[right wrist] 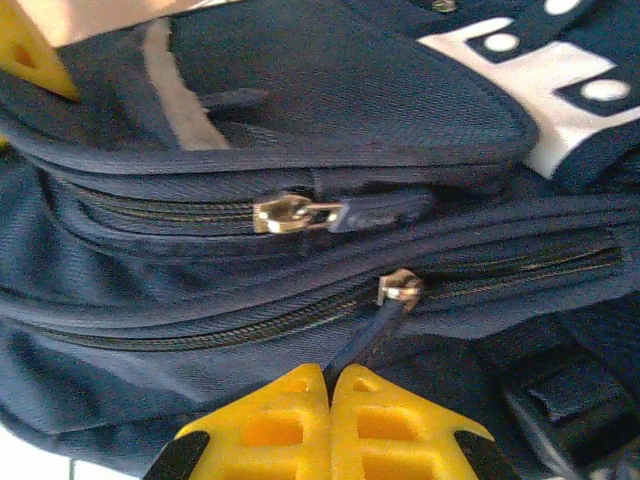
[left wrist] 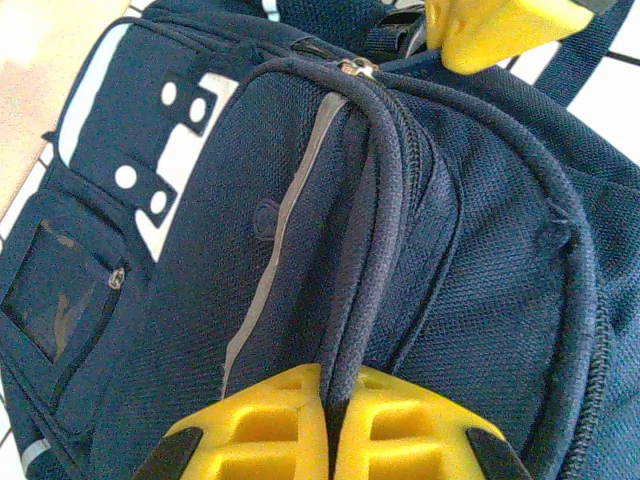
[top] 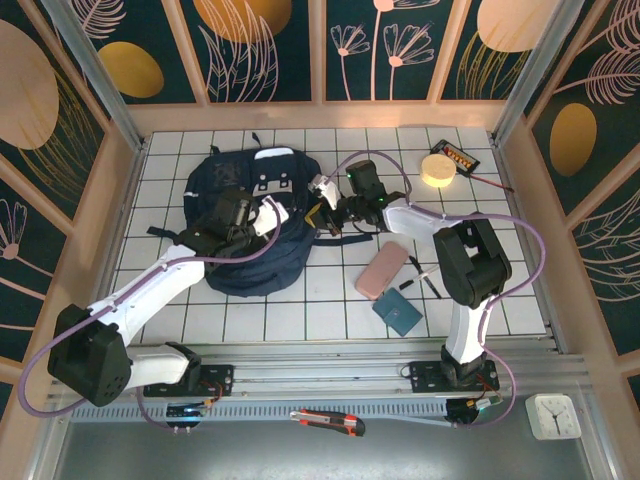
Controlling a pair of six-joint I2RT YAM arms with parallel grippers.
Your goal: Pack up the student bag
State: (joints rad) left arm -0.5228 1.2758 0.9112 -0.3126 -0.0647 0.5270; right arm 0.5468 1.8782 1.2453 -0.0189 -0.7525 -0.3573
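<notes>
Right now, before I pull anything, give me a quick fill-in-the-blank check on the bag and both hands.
1. The left hand is ___ on a raised seam of the student bag.
2. The right hand pinches the pull tab of the lower ___.
3. In the top view, the pink case lies to the bag's ___.
Missing words: shut; zipper; right.

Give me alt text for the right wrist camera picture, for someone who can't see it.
The right tool, shut, pinches the lower zipper pull of the navy student bag. A second zipper slider sits just above, with a white patch at upper right.
</notes>
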